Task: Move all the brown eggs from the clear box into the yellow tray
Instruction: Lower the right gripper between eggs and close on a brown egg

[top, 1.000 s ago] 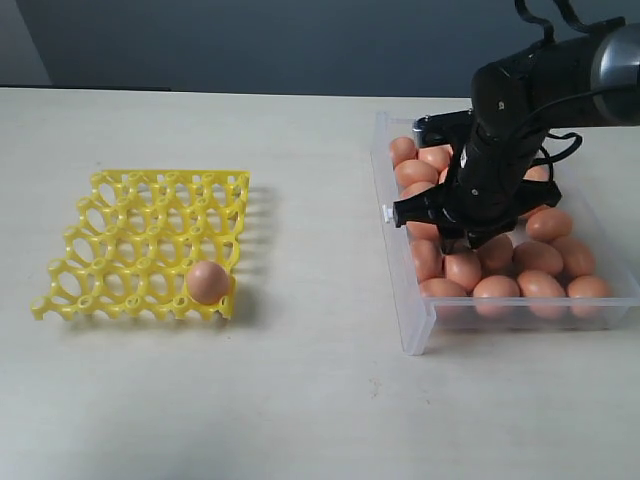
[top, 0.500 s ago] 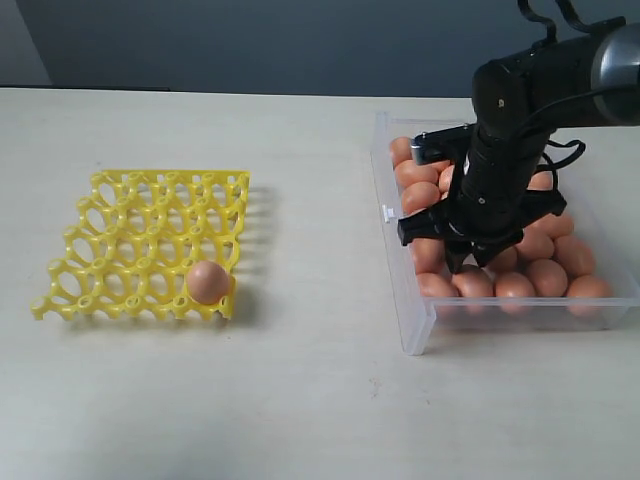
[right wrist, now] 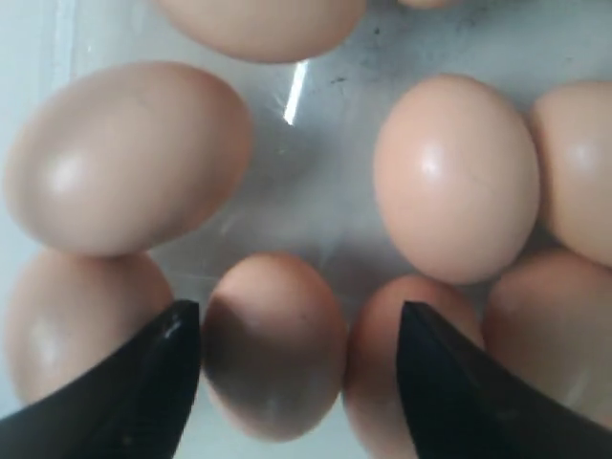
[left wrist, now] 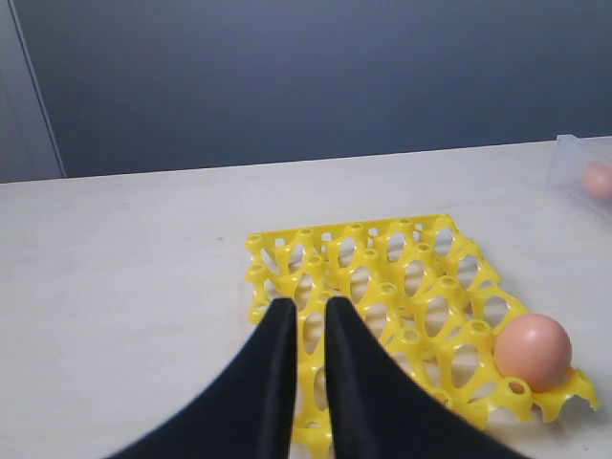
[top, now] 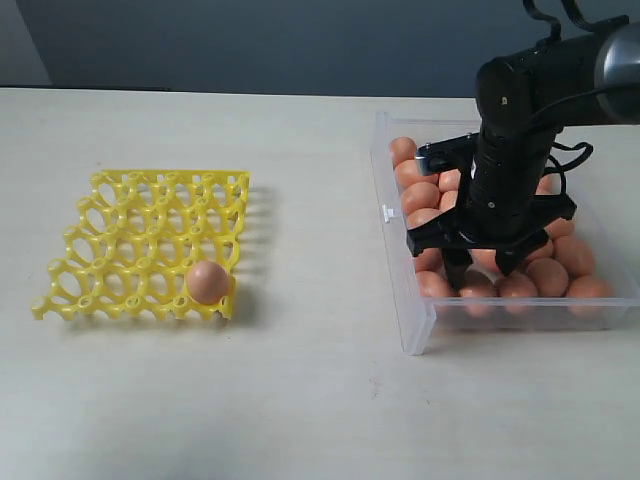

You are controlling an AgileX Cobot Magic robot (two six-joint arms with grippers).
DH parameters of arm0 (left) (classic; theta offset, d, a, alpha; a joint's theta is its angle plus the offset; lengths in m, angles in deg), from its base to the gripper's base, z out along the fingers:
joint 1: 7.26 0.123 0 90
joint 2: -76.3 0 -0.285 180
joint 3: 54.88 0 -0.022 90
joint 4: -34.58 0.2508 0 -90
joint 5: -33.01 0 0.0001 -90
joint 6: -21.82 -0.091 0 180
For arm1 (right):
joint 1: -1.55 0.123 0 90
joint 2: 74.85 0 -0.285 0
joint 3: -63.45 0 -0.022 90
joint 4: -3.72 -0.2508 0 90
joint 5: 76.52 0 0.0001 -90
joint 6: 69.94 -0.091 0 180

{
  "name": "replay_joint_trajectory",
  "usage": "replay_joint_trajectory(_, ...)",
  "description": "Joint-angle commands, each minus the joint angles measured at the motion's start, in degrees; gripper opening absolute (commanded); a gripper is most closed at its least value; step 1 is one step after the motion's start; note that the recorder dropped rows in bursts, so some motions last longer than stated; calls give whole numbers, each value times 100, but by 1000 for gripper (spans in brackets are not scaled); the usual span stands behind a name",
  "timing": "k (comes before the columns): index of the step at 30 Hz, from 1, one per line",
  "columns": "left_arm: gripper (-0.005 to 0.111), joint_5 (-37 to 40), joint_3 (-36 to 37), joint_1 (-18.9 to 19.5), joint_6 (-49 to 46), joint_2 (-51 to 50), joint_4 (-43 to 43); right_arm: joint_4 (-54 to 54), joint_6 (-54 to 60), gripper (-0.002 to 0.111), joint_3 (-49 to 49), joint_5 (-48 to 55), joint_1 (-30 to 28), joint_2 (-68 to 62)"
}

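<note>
The yellow tray point(top: 150, 182) lies on the left of the table with one brown egg point(top: 207, 281) in its near right corner cup. The clear box point(top: 413, 330) on the right holds several brown eggs point(top: 420, 196). My right gripper point(top: 481, 276) is open and reaches down into the near part of the box; in the right wrist view its fingertips point(right wrist: 170, 337) stand either side of two eggs, one point(right wrist: 275, 356) closest to the left tip. My left gripper point(left wrist: 308, 305) is shut and empty, held up off the table and pointing across at the tray point(left wrist: 382, 251) and the placed egg point(left wrist: 532, 349).
A white clip point(top: 386, 213) sticks out of the box's left wall. The box's corner point(left wrist: 579, 159) with one egg point(left wrist: 600, 179) shows in the left wrist view. Bare table lies between tray and box. The left arm is outside the exterior view.
My right gripper has moved toward the near end of the box. The tray and its egg have not moved.
</note>
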Motion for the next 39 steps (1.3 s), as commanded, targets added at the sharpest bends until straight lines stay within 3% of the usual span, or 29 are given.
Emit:
replay_joint_trajectory(1, 12, -36, 29, -10, 5, -35, 11, -412, 172, 59, -15, 474, -5, 12)
replay_joint_trajectory(10, 12, -36, 29, -10, 5, -35, 11, -659, 391, 48, -15, 456, 61, 12)
replay_joint_trajectory(14, 12, -36, 29, -10, 5, -35, 11, -659, 403, 25, -15, 415, 61, 12)
replay_joint_trajectory(16, 12, -36, 29, -10, 5, -35, 11, -659, 403, 21, -15, 317, 61, 12)
replay_joint_trajectory(27, 12, -36, 29, -10, 5, -35, 11, -571, 403, 42, -15, 4, 61, 1)
replay_joint_trajectory(35, 12, -36, 29, -10, 5, -35, 11, -515, 546, 42, -15, -26, 61, 1)
replay_joint_trajectory(39, 12, -36, 29, -10, 5, -35, 11, 25, 251, 42, -15, -151, 61, 1)
